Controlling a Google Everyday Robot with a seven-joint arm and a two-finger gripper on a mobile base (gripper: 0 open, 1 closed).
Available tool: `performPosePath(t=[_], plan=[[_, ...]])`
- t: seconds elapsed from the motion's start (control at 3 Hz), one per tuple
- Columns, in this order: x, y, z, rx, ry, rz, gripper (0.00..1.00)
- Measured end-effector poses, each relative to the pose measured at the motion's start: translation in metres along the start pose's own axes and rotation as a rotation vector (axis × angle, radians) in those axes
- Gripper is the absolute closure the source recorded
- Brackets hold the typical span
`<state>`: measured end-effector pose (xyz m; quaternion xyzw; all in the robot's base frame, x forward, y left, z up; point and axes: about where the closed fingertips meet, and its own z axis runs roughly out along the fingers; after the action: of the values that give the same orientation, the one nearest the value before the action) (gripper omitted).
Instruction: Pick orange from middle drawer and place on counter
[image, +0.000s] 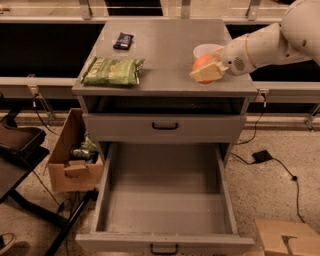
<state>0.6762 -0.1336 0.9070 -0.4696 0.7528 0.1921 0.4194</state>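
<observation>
Over the counter (165, 45), right side, you've got the gripper (205, 69) with its fingers (206, 73) closed around the orange (201, 61), just beside the white bowl (207, 48). Can't tell if the orange touches the surface. Middle drawer (165, 200) is open below.

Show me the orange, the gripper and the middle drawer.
orange (201, 61), camera view, its upper left skin.
gripper (207, 68), camera view, between fingertips, holding the orange at the right of the counter (165, 50).
middle drawer (165, 205), camera view, bare floor.
</observation>
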Motion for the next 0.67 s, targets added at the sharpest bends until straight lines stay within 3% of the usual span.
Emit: performPosePath(t=[0.67], plan=[[-0.019,-0.067,0.024,-0.035,0.041,0.146,1.0]])
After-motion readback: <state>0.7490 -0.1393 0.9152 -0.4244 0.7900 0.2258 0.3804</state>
